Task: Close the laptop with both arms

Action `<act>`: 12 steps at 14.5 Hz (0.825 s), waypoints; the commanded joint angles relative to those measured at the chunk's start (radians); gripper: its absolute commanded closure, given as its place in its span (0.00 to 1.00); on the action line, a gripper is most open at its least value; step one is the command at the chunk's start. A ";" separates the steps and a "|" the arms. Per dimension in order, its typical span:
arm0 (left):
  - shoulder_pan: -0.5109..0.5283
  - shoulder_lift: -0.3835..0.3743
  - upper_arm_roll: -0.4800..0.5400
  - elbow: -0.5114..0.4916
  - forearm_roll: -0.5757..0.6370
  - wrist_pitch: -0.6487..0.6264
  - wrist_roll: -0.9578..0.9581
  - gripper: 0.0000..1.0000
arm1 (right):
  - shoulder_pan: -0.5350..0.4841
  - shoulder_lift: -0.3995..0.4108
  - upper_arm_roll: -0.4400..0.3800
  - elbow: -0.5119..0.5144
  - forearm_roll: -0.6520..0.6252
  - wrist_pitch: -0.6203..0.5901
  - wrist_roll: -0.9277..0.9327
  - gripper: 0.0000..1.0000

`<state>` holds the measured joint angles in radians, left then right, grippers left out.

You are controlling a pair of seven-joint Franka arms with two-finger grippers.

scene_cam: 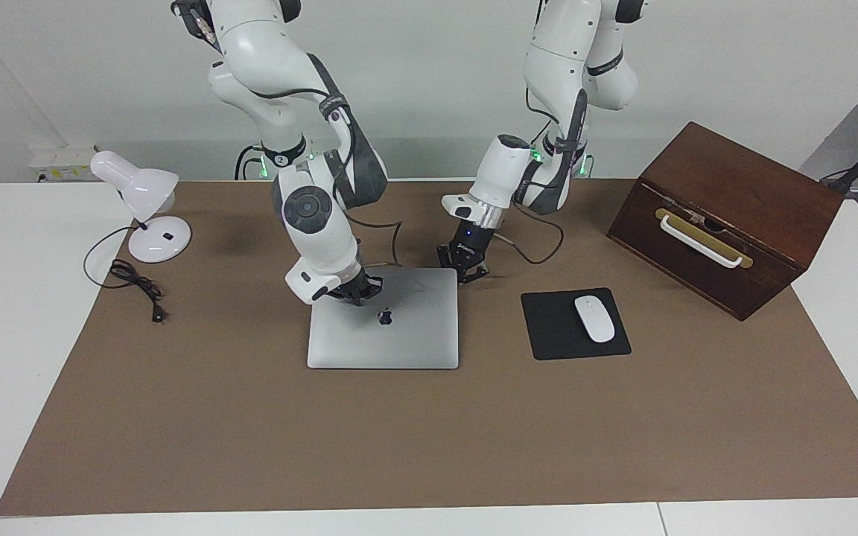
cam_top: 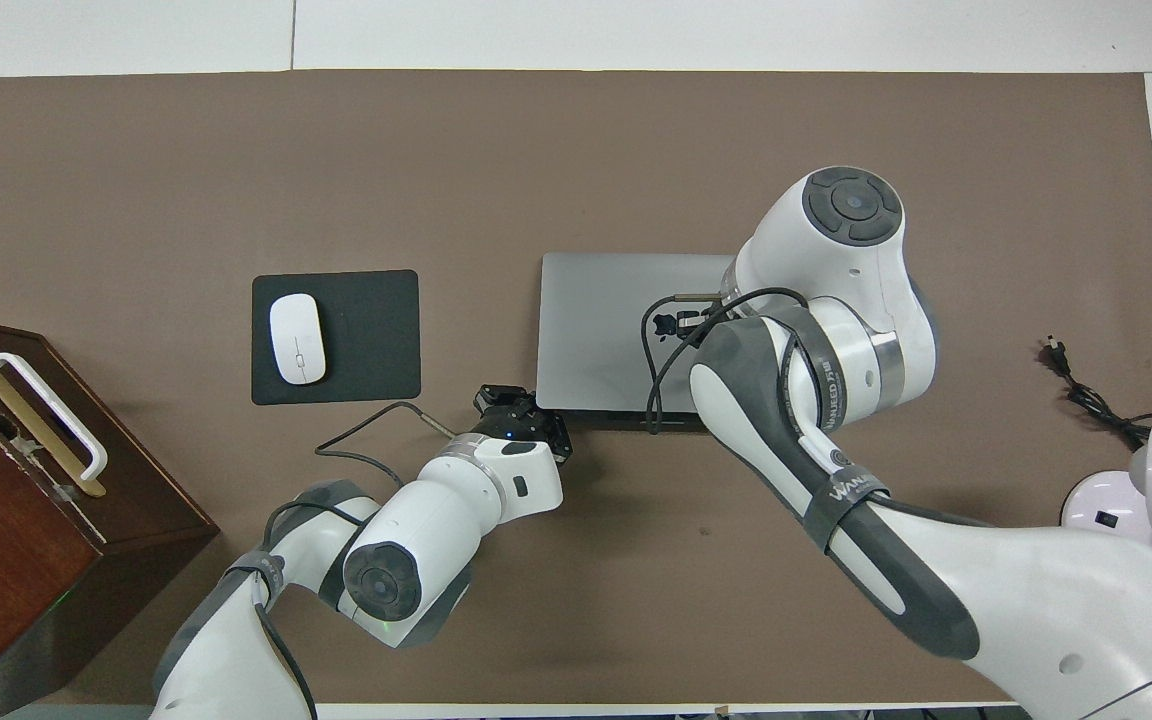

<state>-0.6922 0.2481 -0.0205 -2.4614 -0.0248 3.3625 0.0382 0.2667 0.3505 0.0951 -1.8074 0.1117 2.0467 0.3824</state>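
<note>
Two pincers, both pinched together: right pincer (scene_cam: 358, 292) on the partly open laptop (scene_cam: 399, 335), left pincer (scene_cam: 466, 269) at its corner; hard pressing could dent the lid.

Robotics lab, staged as an office desk. Two white arms (scene_cam: 310, 216) are mounted at a white worktop (scene_cam: 19, 313) covered by a brown mat (scene_cam: 429, 439); a lamp (scene_cam: 142, 212), mouse pad (scene_cam: 548, 327), mouse (scene_cam: 594, 318) and wooden box (scene_cam: 734, 216) are laid out as props against a bare white wall.
</note>
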 commanded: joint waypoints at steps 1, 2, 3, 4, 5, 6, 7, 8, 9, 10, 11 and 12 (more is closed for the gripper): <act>-0.035 0.022 0.019 -0.086 -0.009 -0.032 0.012 1.00 | -0.001 -0.007 0.003 -0.021 0.026 0.027 0.018 1.00; -0.035 0.022 0.019 -0.087 -0.009 -0.032 0.012 1.00 | 0.000 -0.007 0.003 -0.021 0.026 0.027 0.018 1.00; -0.035 0.022 0.019 -0.087 -0.009 -0.032 0.012 1.00 | -0.001 -0.007 0.003 -0.023 0.026 0.027 0.018 1.00; -0.035 0.022 0.019 -0.087 -0.009 -0.032 0.012 1.00 | -0.001 -0.007 0.003 -0.023 0.026 0.033 0.018 1.00; -0.036 0.022 0.019 -0.085 -0.009 -0.032 0.012 1.00 | 0.000 -0.007 0.003 -0.026 0.026 0.038 0.018 1.00; -0.035 0.022 0.019 -0.085 -0.009 -0.032 0.012 1.00 | -0.001 -0.005 0.003 -0.029 0.025 0.041 0.018 1.00; -0.035 0.022 0.019 -0.087 -0.009 -0.032 0.012 1.00 | 0.000 0.001 0.003 -0.029 0.026 0.041 0.018 1.00; -0.036 0.022 0.019 -0.085 -0.009 -0.032 0.012 1.00 | 0.000 0.001 0.003 -0.029 0.026 0.043 0.018 1.00; -0.036 0.022 0.019 -0.085 -0.009 -0.032 0.012 1.00 | -0.001 0.001 0.003 -0.029 0.026 0.043 0.018 1.00; -0.036 0.022 0.019 -0.085 -0.009 -0.032 0.012 1.00 | 0.000 0.001 0.003 -0.029 0.026 0.043 0.019 1.00; -0.036 0.022 0.019 -0.085 -0.011 -0.032 0.012 1.00 | 0.000 0.001 0.003 -0.029 0.025 0.043 0.018 1.00; -0.036 0.022 0.019 -0.085 -0.009 -0.032 0.012 1.00 | 0.000 0.001 0.003 -0.029 0.025 0.043 0.018 1.00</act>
<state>-0.6981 0.2459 -0.0151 -2.4647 -0.0248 3.3632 0.0388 0.2676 0.3552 0.0951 -1.8169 0.1117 2.0626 0.3827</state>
